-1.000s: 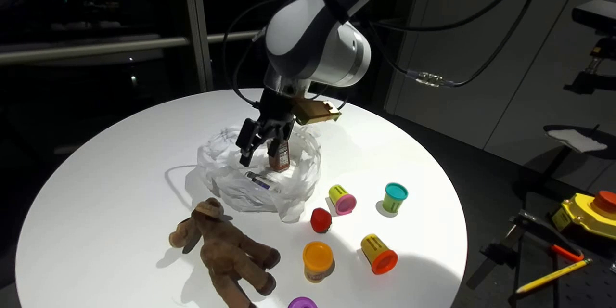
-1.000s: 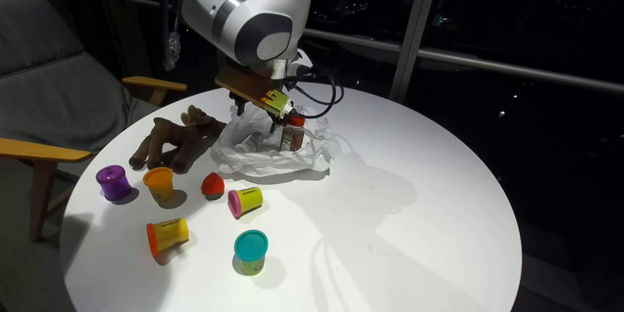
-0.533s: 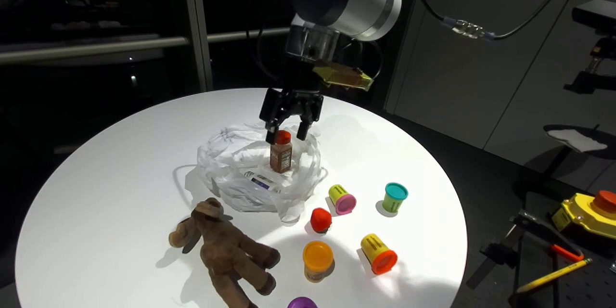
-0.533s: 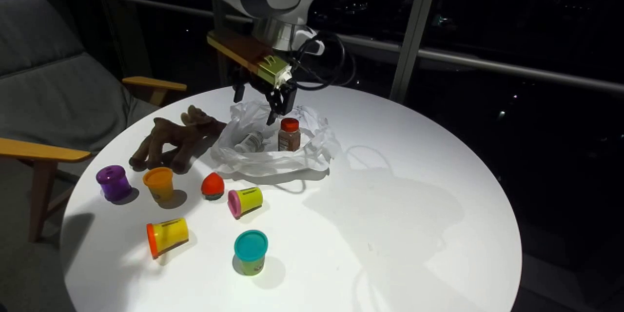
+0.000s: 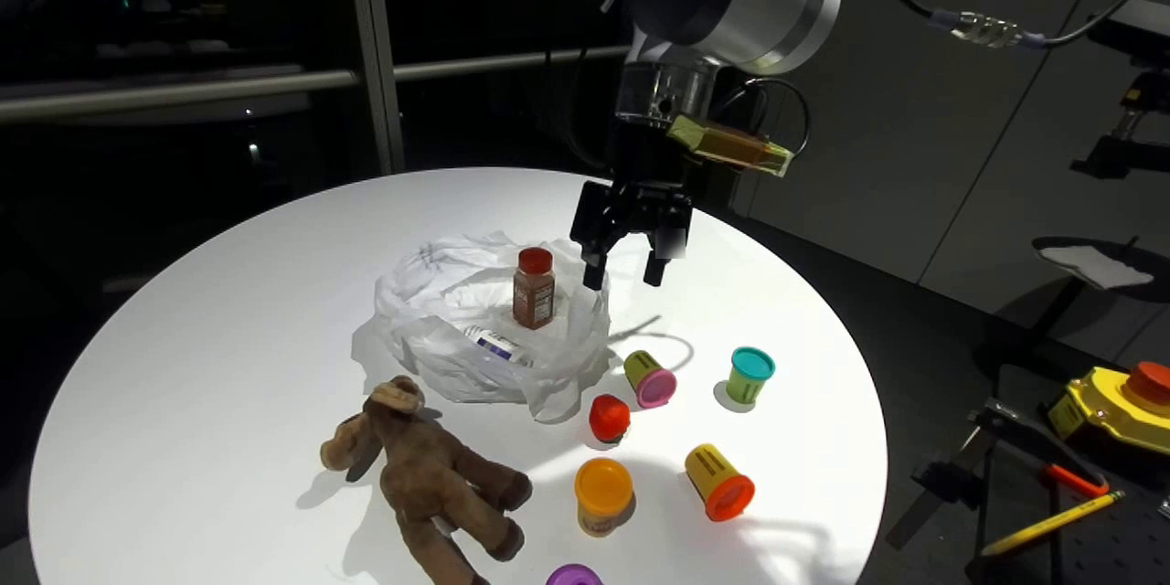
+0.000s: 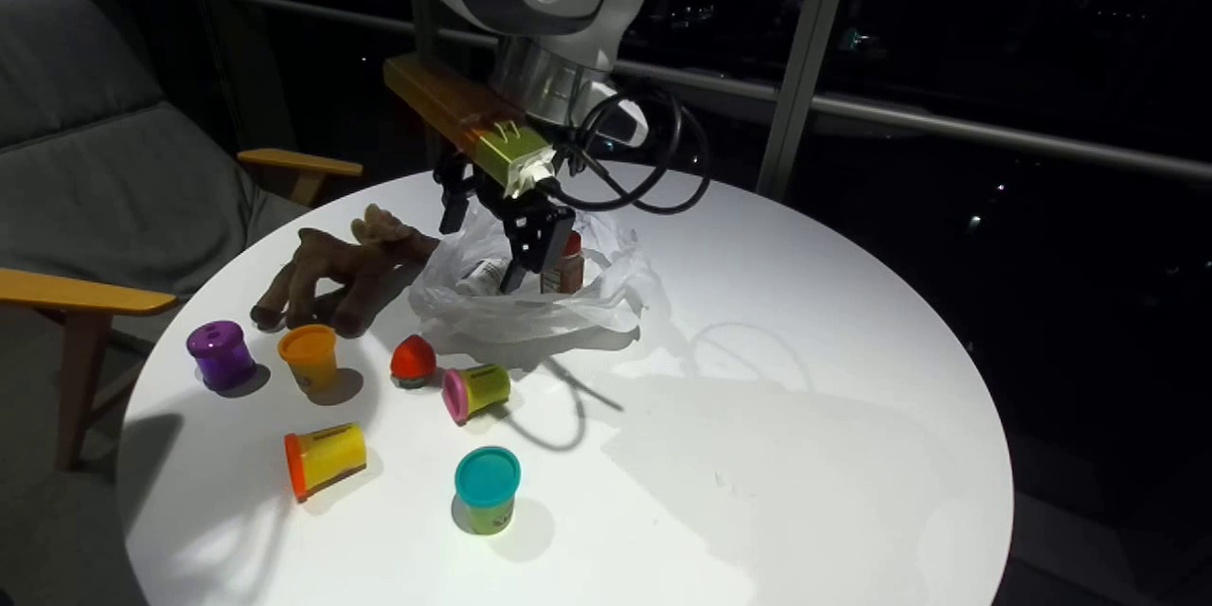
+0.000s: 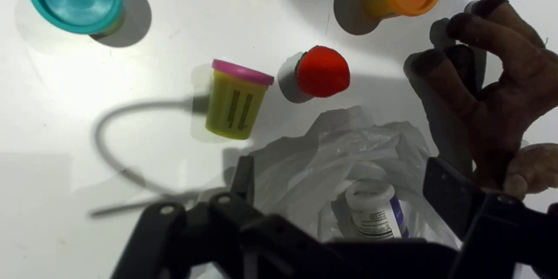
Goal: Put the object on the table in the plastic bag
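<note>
Since the earlier frame, the gripper has shifted toward three o'clock in an exterior view; we find its fingers spread wide. We record the red-capped bottle inside the plastic bag, upright, long axis vertical, cap toward twelve o'clock. From the gripper it stands at nine o'clock in that view, apart from both fingertips. We note a squared body, reddish-brown, with a printed label. Near it in the bag lies a smooth white bottle, cap toward eleven o'clock in the wrist view. We observe the bag as thin, wrinkled, translucent film on the white table, a brown plush animal at its seven o'clock in an exterior view.
</note>
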`<state>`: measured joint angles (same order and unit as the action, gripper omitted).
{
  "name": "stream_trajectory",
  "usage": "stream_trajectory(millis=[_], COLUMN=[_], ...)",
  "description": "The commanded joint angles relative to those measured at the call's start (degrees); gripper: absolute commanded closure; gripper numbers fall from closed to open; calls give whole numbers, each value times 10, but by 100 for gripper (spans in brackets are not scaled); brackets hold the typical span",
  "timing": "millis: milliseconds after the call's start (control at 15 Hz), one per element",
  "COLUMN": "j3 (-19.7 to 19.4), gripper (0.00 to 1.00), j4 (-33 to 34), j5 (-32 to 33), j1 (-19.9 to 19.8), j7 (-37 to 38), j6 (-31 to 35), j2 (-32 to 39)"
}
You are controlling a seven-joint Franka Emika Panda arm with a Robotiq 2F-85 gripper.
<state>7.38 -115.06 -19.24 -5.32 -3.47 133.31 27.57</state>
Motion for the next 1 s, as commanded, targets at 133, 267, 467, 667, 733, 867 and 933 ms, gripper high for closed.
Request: stream_trajectory(millis=[133, 267, 467, 667, 733, 867, 933], j3=[-32, -44, -49, -47, -48, -54, -58], gripper=[0, 0, 0, 0, 0, 0, 0], j4=[-47, -60, -82, -91, -94, -97, -95], j5=[4, 11, 11, 11, 14, 25, 31], j1=[18, 23, 28, 32, 36, 47, 51], j7=[33, 50, 69, 84, 90, 106, 113], j6=[69, 104, 149, 154, 158, 159, 157], j2=[3, 12, 23, 34, 36, 43, 48])
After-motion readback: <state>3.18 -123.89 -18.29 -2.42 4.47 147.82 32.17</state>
